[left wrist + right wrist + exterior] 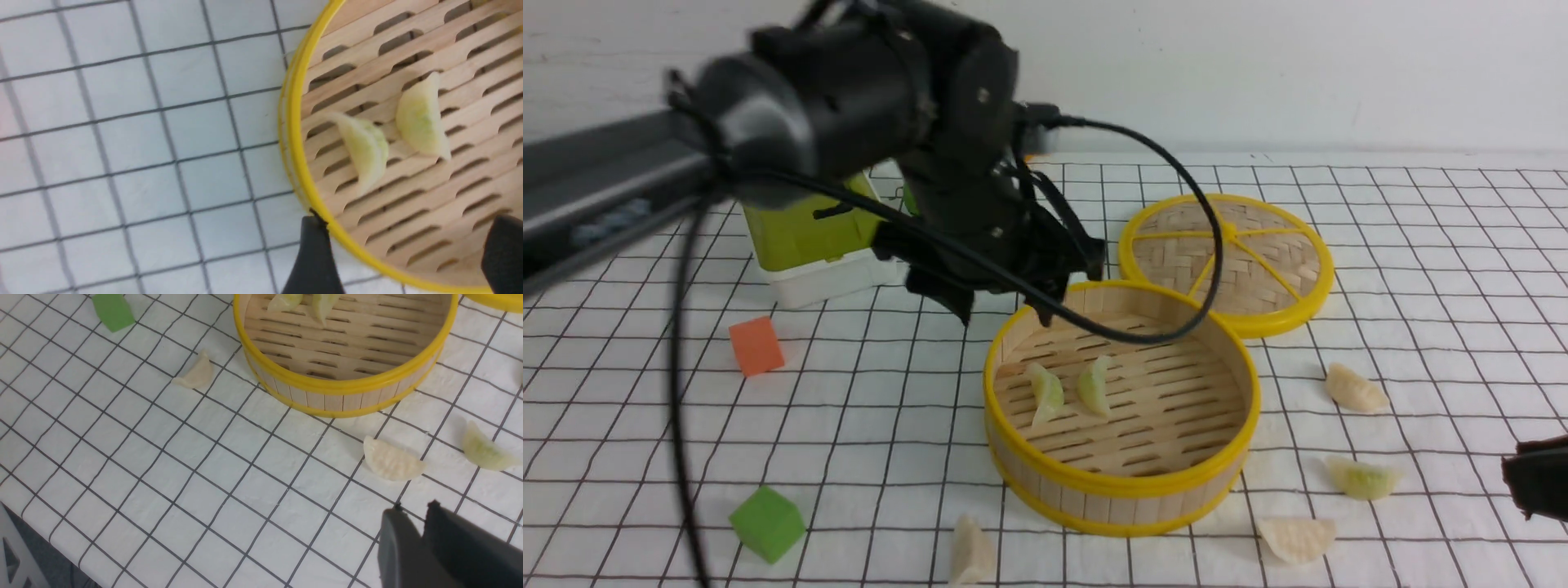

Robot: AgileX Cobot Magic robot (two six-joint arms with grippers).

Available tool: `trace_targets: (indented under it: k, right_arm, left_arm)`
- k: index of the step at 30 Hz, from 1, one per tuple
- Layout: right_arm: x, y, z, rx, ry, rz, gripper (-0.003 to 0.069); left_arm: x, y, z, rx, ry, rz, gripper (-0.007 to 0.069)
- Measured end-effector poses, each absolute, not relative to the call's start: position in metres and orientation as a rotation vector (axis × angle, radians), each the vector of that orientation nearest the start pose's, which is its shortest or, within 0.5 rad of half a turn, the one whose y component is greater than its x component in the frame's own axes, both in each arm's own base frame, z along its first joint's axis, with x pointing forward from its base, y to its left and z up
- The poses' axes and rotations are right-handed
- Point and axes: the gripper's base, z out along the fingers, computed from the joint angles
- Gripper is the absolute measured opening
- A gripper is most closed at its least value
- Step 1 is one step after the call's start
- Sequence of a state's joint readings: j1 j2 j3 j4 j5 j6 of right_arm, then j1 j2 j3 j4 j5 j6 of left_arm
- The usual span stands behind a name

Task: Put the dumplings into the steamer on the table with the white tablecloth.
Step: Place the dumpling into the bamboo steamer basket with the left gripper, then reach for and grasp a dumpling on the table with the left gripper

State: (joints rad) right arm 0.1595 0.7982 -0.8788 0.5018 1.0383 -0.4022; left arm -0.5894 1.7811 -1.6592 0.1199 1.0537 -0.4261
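Left gripper spread wide and empty over the near-left rim of the steamer, centre frame. Two dumplings lie inside; four remain on the white tablecloth, three of them lower right. Right gripper nearly pressed together, empty. Recommend staying clear of the rim.

Bright, even light, soft shadows; the left arm and one dumpling look blurred
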Motion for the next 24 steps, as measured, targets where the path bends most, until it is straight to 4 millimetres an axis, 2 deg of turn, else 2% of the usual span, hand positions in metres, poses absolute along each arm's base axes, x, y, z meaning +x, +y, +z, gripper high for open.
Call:
trace_targets:
  k: [3,4,5,6,8,10,12,14,20,21,24]
  right_arm:
    - [0.123,0.058,0.356,-0.539,2.287,0.521,0.0093]
    - [0.123,0.058,0.356,-0.538,2.286,0.521,0.0093]
    - [0.124,0.058,0.356,-0.538,2.285,0.52,0.0093]
    - [0.124,0.058,0.356,-0.534,2.28,0.52,0.0093]
    - [0.124,0.058,0.356,-0.532,2.277,0.522,0.0093]
    - [0.126,0.059,0.357,-0.519,2.267,0.534,0.0093]
    - [0.129,0.06,0.356,-0.515,2.268,0.542,0.0093]
    - [0.13,0.062,0.355,-0.525,2.271,0.548,0.0093]
    - [0.128,0.07,0.354,-0.606,2.27,0.57,0.0093]
    - [0.128,0.07,0.354,-0.606,2.271,0.569,0.0093]
    - [0.128,0.069,0.353,-0.627,2.275,0.534,0.0093]
  left_arm:
    - [0.302,-0.189,0.33,0.243,2.652,-0.16,0.0513]
    - [0.277,-0.172,0.326,0.211,2.673,-0.165,0.0513]
    - [0.269,-0.168,0.323,0.201,2.682,-0.172,0.0513]
    - [0.253,-0.16,0.314,0.181,2.704,-0.196,0.0513]
    - [0.243,-0.155,0.305,0.166,2.723,-0.223,0.0513]
    - [0.225,-0.149,0.277,0.134,2.778,-0.279,0.0513]
    - [0.221,-0.149,0.259,0.121,2.817,-0.294,0.0513]
    - [0.222,-0.151,0.251,0.112,2.837,-0.3,0.0513]
    - [0.24,-0.166,0.22,0.075,2.85,-0.334,0.0513]
    - [0.241,-0.166,0.221,0.075,2.847,-0.336,0.0513]
    - [0.248,-0.176,0.198,0.07,2.89,-0.324,0.0513]
